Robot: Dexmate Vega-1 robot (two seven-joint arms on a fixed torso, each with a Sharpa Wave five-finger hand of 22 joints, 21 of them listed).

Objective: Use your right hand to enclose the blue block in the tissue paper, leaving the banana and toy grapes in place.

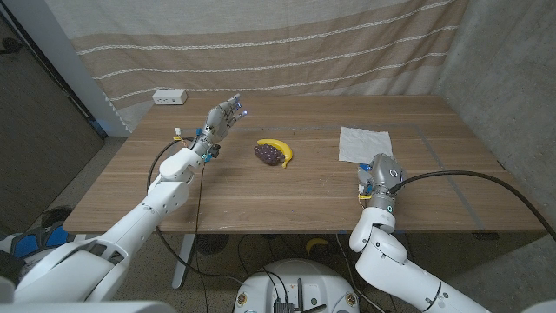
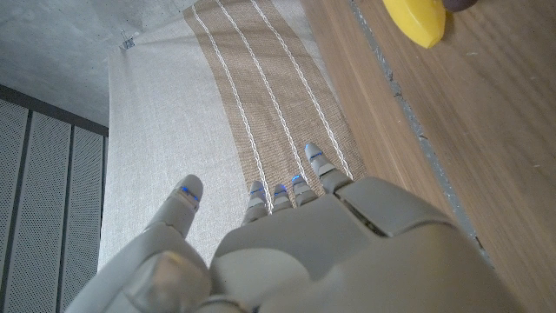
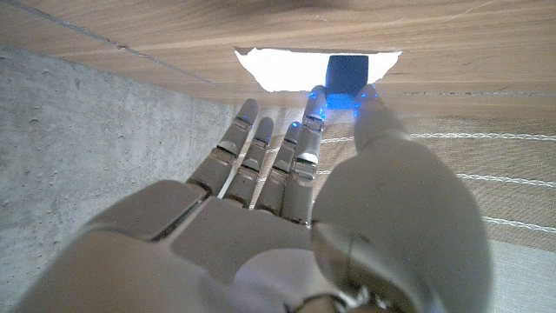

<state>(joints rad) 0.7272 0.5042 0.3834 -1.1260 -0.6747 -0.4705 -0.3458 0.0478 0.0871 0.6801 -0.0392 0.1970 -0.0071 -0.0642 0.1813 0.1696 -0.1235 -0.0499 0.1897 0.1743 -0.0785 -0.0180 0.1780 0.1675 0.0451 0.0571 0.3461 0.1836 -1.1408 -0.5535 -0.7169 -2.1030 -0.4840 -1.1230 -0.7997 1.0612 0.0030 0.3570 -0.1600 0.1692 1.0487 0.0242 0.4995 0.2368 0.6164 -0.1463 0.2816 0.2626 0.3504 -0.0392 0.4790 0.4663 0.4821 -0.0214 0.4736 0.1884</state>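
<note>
Head view, tissue: I see the tissue (image 1: 363,143) lying flat and white on the tabletop (image 1: 287,196), toward the right side, well apart from the fruit.
Head view, block: too small for me to make out in the right hand from here.
Head view, fruit: banana (image 1: 280,149) and grapes (image 1: 268,154) touch at mid-table; both are to be left alone.
Head view, right robot hand (image 1: 379,174): near the tissue's close edge, holding the block; finger spread unclear from this angle.
Head view, left robot hand (image 1: 223,116): raised over the far left of the tabletop, fingers apart, empty.
Left wrist view: the left hand's fingers are spread toward the curtain (image 2: 217,130), nothing in them; one end of the banana shows on the wood.
Right wrist view, block (image 3: 347,76): dark blue, held between the right thumb and index finger.
Right wrist view, hand: fingers (image 3: 261,148) extended and slightly apart, pointed at the sheet, gripping the block and not touching the sheet as far as I can tell.
Handling, tissue: I judge it very light, limp and easy to tear; it will slide on the wood if pushed.
Handling, block: probably rigid and light; once on the sheet, it may shift if the sheet is dragged.
Hold: once the block is on the sheet, I would pinch a free corner or edge away from the block and fold it over.
</note>
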